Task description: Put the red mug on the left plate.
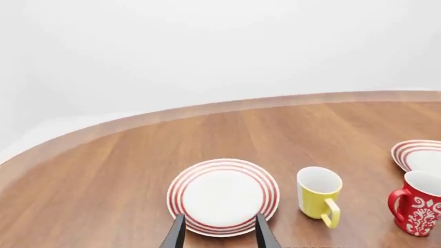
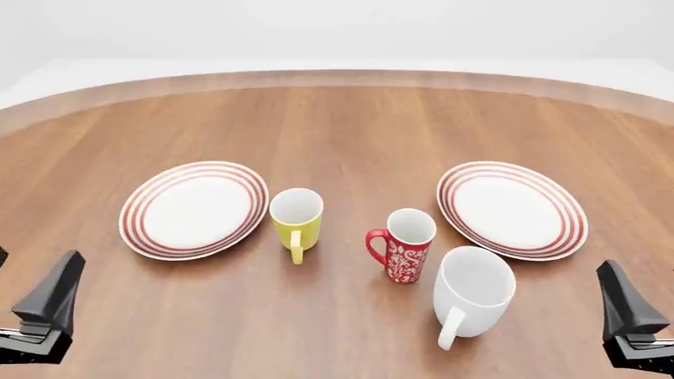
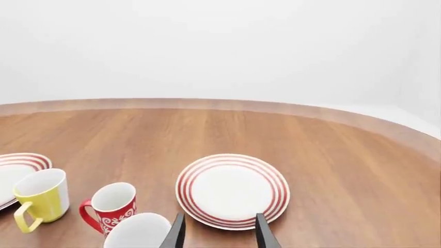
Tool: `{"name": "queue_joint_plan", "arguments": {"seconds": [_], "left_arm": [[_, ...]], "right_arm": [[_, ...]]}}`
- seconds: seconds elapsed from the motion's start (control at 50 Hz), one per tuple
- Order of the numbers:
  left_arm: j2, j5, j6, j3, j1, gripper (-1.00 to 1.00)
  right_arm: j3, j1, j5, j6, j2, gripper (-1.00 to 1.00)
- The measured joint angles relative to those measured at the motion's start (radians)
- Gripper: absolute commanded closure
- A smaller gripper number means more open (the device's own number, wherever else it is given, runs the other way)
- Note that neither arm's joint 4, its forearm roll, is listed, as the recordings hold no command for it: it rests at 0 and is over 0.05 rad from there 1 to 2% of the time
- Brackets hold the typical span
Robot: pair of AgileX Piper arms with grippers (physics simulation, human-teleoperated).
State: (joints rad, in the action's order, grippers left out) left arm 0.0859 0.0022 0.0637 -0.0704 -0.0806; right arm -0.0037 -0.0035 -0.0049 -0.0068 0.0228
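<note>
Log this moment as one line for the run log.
stage: not started | red mug: upright on table between yellow mug and white mug | left plate: bare | left hand: open | right hand: open

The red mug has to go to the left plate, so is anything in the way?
Yes. The yellow mug stands on the table between the red mug and the left plate, just beside the plate's rim. The red mug would probably have to go over or around it.
</note>
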Motion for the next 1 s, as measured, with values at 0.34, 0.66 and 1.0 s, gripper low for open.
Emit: {"name": "queue_joint_plan", "arguments": {"seconds": [0.34,0.66,1.0], "left_arm": [[0.234,-0.137,0.031,-0.073,-0.114,-1.0],[0.435,-0.255,0.088,-0.16,-0.219,-1.0],[0.652,-0.396,0.114,-0.196,-0.312,-1.0]], "right_arm": [[0.0,0.0,0.001,0.001,0.001,-1.0],[0.001,-0.001,-0.02,-0.001,0.023,-1.0],[0.001,0.0,-0.033,0.001,0.037,-1.0]]}}
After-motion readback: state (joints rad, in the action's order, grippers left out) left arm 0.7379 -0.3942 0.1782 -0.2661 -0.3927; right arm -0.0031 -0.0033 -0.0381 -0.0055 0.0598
